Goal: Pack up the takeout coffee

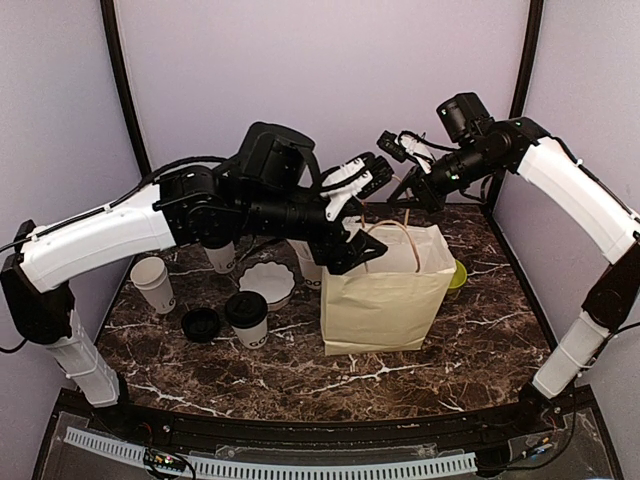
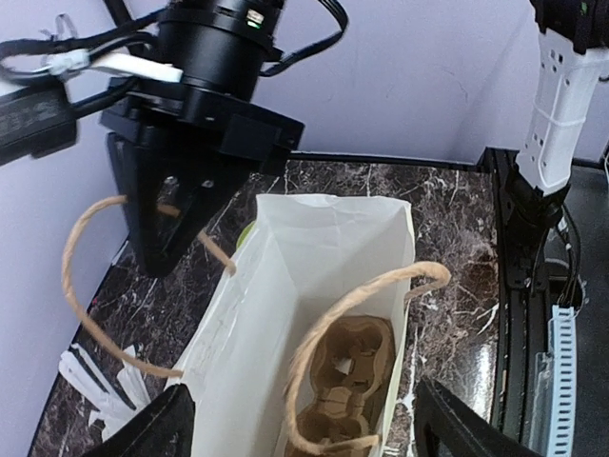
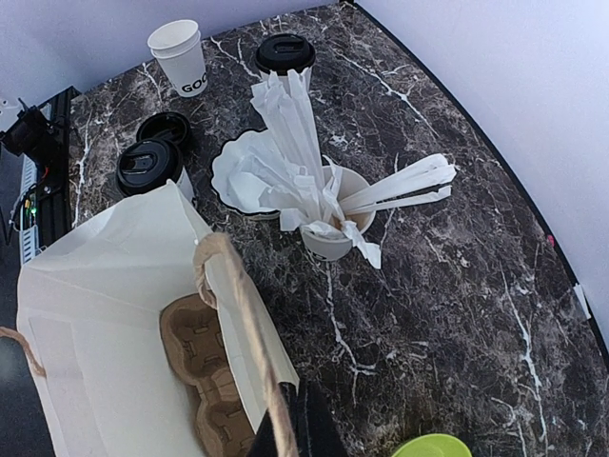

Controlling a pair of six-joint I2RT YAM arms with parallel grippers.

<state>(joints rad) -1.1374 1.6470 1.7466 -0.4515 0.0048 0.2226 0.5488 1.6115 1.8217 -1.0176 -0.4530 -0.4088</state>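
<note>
Two robot arms work over a cream paper carrier bag [image 1: 385, 305] that stands upright on a dark marbled bench [image 1: 300, 385]. The right jaws [image 2: 171, 228] are pressed together, pinching one twisted-paper rope handle [image 3: 240, 314] and lifting it above the bag's mouth, which gapes open. The left jaws [image 2: 306, 430] are spread wide and empty, hovering directly above that mouth. Straight below the left jaws, at the bottom of the bag, lies a brown moulded-pulp cup carrier [image 3: 200, 367]. The wells that can be seen hold nothing.

The takeout coffee is outside the bag. It is two tall white paper cups with black lettering and round black plastic lids, both standing on the bench well away from either pair of jaws, on the side of the bag away from the right jaws. The first lidded cup [image 1: 247, 318] stands just beside a loose black lid [image 1: 201, 323]. The second lidded cup [image 3: 284, 54] is farther off, beyond a white scalloped bowl [image 3: 238, 176]. A lidless white paper cup [image 3: 179, 57] and a small white cup of wrapped straws [image 3: 333, 233] stand near them.

The task looks to be at an early stage. The bag is held open and the carrier is in place, but neither cup is packed. Both have yet to be picked up and lowered into the carrier's wells.
</note>
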